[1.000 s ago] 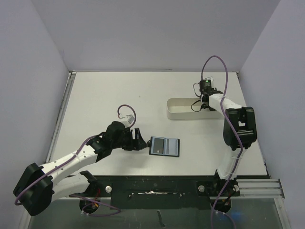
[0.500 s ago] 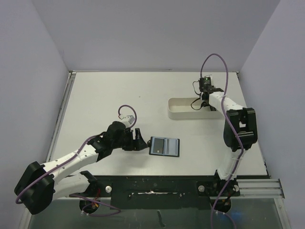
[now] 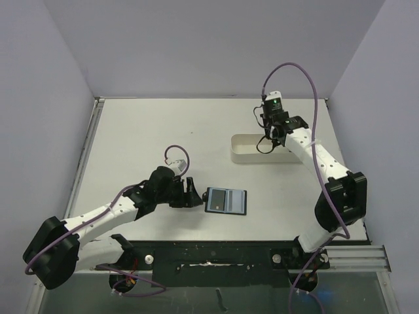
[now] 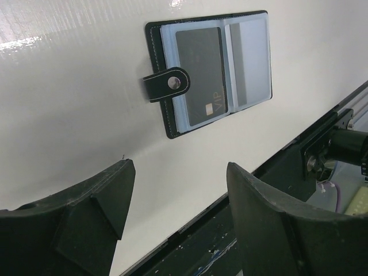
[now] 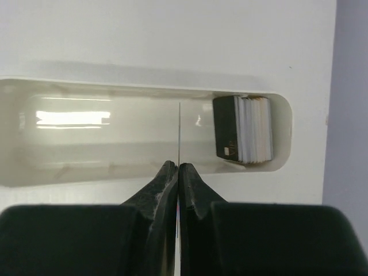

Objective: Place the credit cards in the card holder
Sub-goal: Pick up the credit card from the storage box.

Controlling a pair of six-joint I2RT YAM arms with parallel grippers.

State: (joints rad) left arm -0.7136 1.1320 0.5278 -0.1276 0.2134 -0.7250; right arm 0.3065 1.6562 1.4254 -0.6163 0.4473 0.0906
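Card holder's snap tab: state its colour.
The snap tab is black with a silvery stud; left wrist view shows it best.

The card holder (image 4: pixel 210 72) looks like black stitched leather with glossy clear plastic pockets and a metal snap (image 4: pixel 175 83), the tray (image 5: pixel 103 149) is glossy white plastic, and the table (image 4: pixel 69 86) smooth, slightly shiny white.
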